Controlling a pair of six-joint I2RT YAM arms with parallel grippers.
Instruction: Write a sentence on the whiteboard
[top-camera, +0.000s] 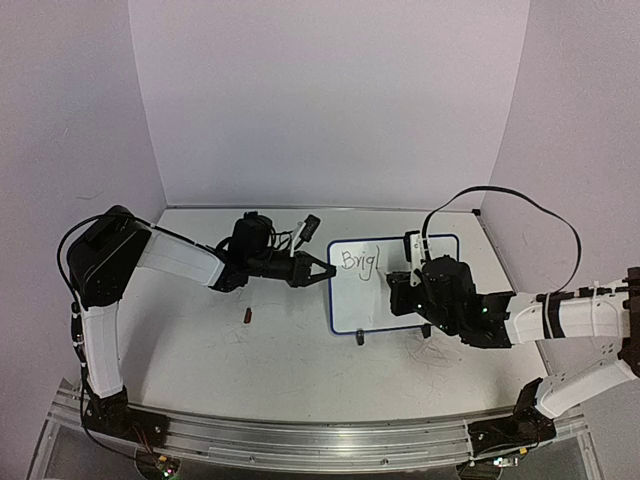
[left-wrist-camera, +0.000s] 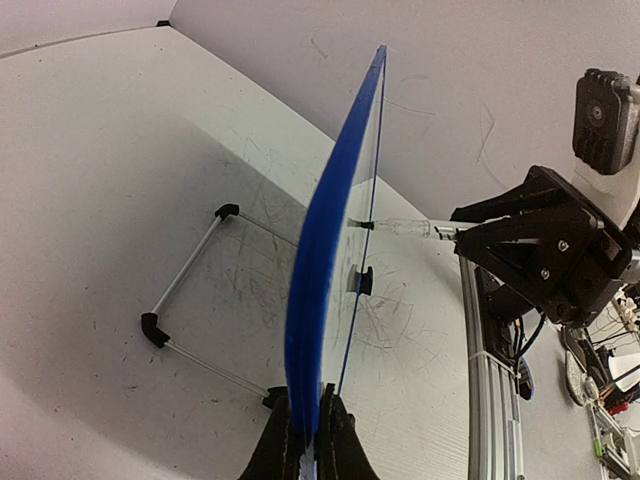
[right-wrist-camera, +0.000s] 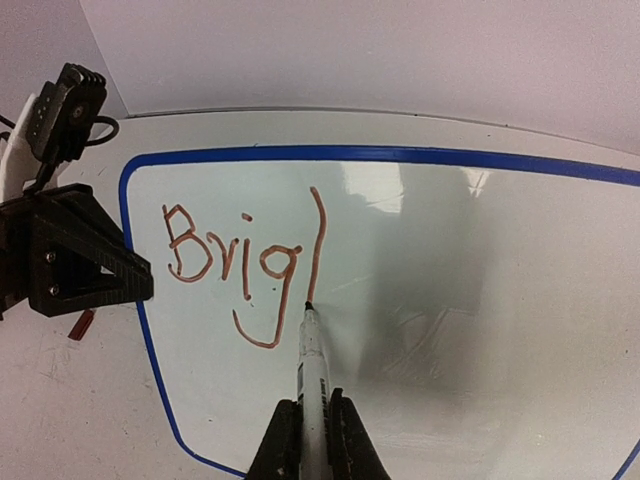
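Your right gripper (right-wrist-camera: 312, 415) is clenched on the marker (right-wrist-camera: 309, 350), whose tip touches the whiteboard (right-wrist-camera: 480, 300) at the end of the sentence (right-wrist-camera: 225, 255), so far "Brig" plus a tall stroke. Your left gripper (left-wrist-camera: 312, 425) pinches the board's left edge mid-table. A small red object (top-camera: 247, 316) lies left of it.

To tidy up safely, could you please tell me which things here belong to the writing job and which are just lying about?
In use: whiteboard, the started sentence "Brig", marker.
Lying about: small red object left of the board.
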